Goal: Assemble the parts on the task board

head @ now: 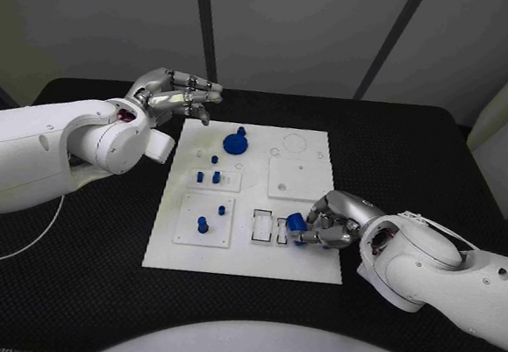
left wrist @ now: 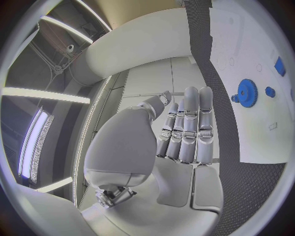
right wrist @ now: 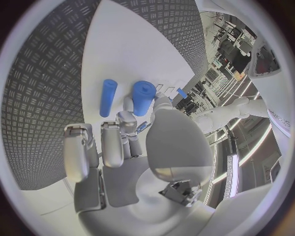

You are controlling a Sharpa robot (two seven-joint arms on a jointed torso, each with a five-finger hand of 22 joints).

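Head view: I see the task board (head: 287, 265) mid-table on the black table (head: 74, 275). My left hand (head: 178, 94) hangs off the board's far left corner, fingers loosely apart, nothing in it. My right hand (head: 331, 221) sits low over the board's near right part, fingers curled round a blue cylinder (head: 295, 227) next to the small slots. A blue gear (head: 235, 143) stands on the far part of the board, small blue pegs (head: 210, 174) stand in the left-side blocks, another blue peg (head: 204, 223) stands in the near-left block. Left wrist view: the left hand (left wrist: 184, 132) has its fingers straight and side by side, palm bare, holding nothing; past it the board (left wrist: 246, 54) carries the gear (left wrist: 248, 92) and a small blue piece (left wrist: 270, 91) just beside it. Right wrist view: the right hand (right wrist: 132, 142) pinches the blue cylinder (right wrist: 143, 97) between thumb and fingers, above the white board (right wrist: 123, 44); a second blue cylinder (right wrist: 108, 97) lies on the board just beside it, apart from the fingers.
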